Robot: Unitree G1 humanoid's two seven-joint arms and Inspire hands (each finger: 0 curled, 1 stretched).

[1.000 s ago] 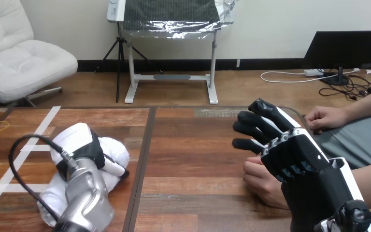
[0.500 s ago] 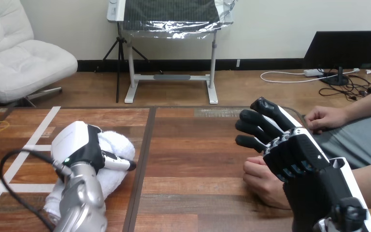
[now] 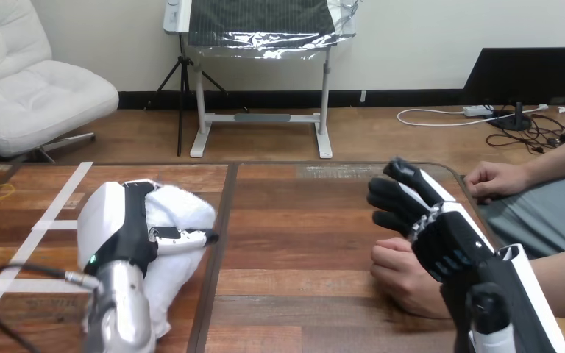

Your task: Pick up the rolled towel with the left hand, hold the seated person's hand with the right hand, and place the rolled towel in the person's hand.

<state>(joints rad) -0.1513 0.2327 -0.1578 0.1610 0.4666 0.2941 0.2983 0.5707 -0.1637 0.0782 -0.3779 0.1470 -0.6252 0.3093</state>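
1. Head view: the fingers [image 3: 184, 237] of the left hand [image 3: 118, 224] are clamped round the towel [image 3: 180, 209], which has tipped up from lying flat on the surface [image 3: 294, 243]. The pickup looks underway.
2. The fingers [image 3: 393, 197] of the right hand [image 3: 449, 243] stay loosely spread over the person's hand [image 3: 401, 276], not curled round it, so that hold is still due.
3. The person's hand is fisted, leaving the towel no place to land. The person's other hand [image 3: 496, 180] rests far right.

rolled towel [image 3: 184, 209]: white fluffy cloth | table [image 3: 294, 220]: grained wood, slight sheen | left hand [image 3: 118, 220]: smooth glossy white shell | left forearm [image 3: 121, 316]: silver metal | right hand [image 3: 441, 235]: matt black plastic
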